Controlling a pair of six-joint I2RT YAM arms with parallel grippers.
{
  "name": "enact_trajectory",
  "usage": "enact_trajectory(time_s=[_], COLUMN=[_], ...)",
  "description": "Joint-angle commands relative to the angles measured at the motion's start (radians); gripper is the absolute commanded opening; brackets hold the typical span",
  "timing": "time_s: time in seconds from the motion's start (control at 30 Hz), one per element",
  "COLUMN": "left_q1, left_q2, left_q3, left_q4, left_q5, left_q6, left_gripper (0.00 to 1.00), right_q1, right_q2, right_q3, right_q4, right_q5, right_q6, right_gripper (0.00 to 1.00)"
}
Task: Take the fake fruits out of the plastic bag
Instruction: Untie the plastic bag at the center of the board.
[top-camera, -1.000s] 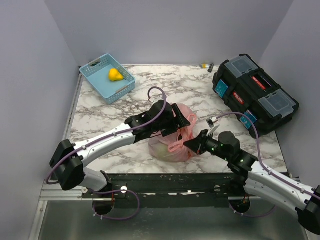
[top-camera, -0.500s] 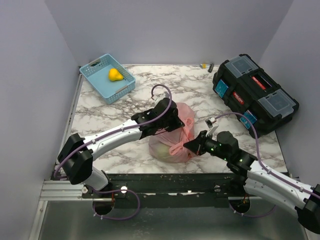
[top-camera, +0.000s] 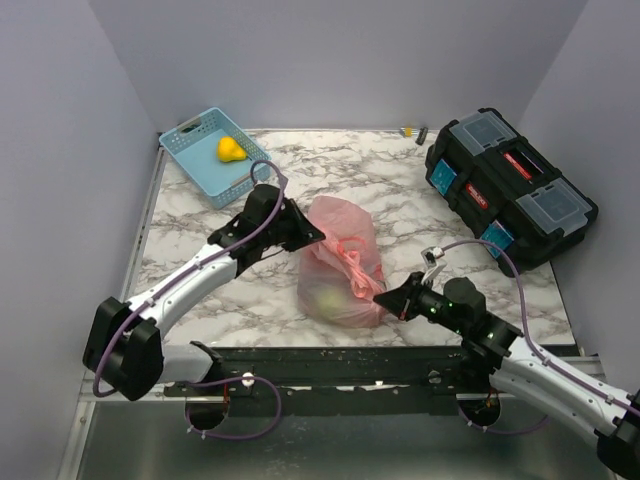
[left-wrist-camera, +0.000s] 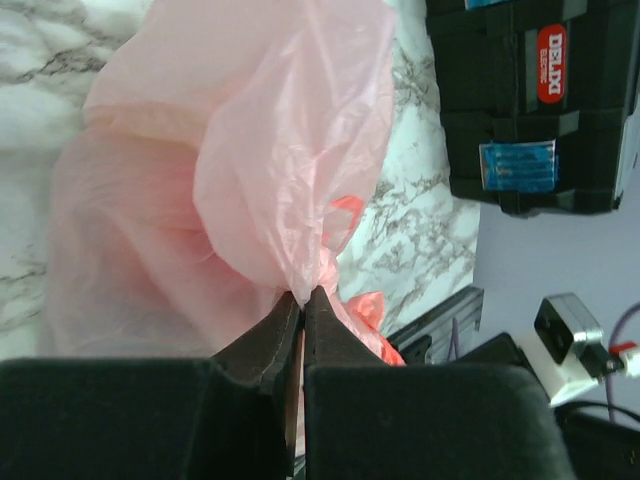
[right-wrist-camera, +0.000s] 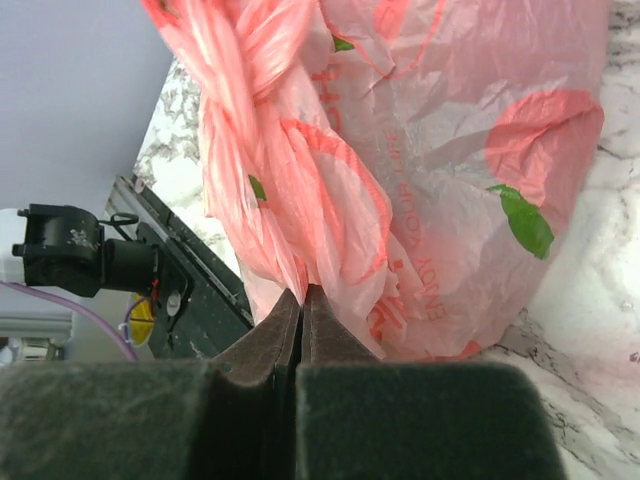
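Note:
The pink translucent plastic bag (top-camera: 340, 262) lies crumpled in the middle of the marble table, stretched between both arms. My left gripper (top-camera: 318, 238) is shut on a fold of the bag (left-wrist-camera: 290, 170) at its far left edge. My right gripper (top-camera: 382, 298) is shut on a twisted handle of the bag (right-wrist-camera: 400, 180) at its near right corner. A greenish-yellow fake fruit (top-camera: 325, 297) shows dimly through the film near the bag's front. A yellow pear-like fruit (top-camera: 231, 150) lies in the light blue basket (top-camera: 185, 158) at the back left.
A black toolbox (top-camera: 508, 185) with blue latches stands at the back right, also seen as the toolbox (left-wrist-camera: 530, 100) in the left wrist view. A small yellow and grey object (top-camera: 412, 131) lies near the back wall. The table's front rail (top-camera: 330, 355) runs just below the bag.
My left gripper shut on the bag and pulled back to the left, stretching the film. The right gripper moved slightly nearer, still holding the handle.

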Motion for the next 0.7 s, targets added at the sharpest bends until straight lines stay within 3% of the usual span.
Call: enact_trajectory(time_s=[0.0, 0.27, 0.43, 0.67], left_q1=[0.085, 0.101, 0.100, 0.100], left_q2=[-0.106, -0.235, -0.387, -0.603], left_q3=[-0.121, -0.088, -0.114, -0.154], left_q4=[0.089, -0.099, -0.225, -0.373], left_q5=[0.134, 0.150, 0.066, -0.025], left_q6=[0.050, 0.224, 0.313, 0.308], left_gripper=[0.00, 0.00, 0.00, 0.00], right_q1=[0.004, 0.005, 0.005, 0.005], right_q2=[-0.074, -0.092, -0.069, 0.168], right_q3=[-0.075, -0.056, 0.014, 0.281], right_q4=[-0.006, -0.067, -0.091, -0.206], right_q5=[0.021, 0.095, 0.193, 0.357], right_q6=[0.077, 0.078, 0.055, -0.150], right_gripper=[0.01, 0.01, 0.01, 0.01])
